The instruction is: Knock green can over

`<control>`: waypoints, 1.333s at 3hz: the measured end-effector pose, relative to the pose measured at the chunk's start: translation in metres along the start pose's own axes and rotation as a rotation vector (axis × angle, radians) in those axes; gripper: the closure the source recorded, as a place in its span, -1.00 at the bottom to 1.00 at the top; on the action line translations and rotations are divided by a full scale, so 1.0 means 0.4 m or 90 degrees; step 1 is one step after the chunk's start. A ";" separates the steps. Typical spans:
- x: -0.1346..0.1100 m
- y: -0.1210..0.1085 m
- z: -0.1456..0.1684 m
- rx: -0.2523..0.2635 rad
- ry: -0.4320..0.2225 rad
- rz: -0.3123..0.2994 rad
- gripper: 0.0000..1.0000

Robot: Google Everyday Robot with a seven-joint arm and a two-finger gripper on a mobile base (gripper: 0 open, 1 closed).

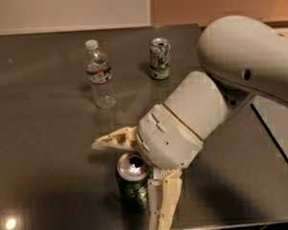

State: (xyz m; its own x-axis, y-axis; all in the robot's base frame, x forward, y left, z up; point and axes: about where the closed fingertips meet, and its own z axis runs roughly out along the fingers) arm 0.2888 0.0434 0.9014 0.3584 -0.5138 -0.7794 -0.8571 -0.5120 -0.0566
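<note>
The green can [132,185] is stood upright on the table [51,178], silver top up, between the spread fingers of the hand [125,189].
</note>
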 end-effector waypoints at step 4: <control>-0.205 0.157 0.203 -0.382 -0.229 -0.517 -0.17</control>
State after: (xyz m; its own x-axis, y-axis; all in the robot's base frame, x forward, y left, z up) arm 0.1756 0.1095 0.9112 0.5255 0.3160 -0.7900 -0.0543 -0.9141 -0.4018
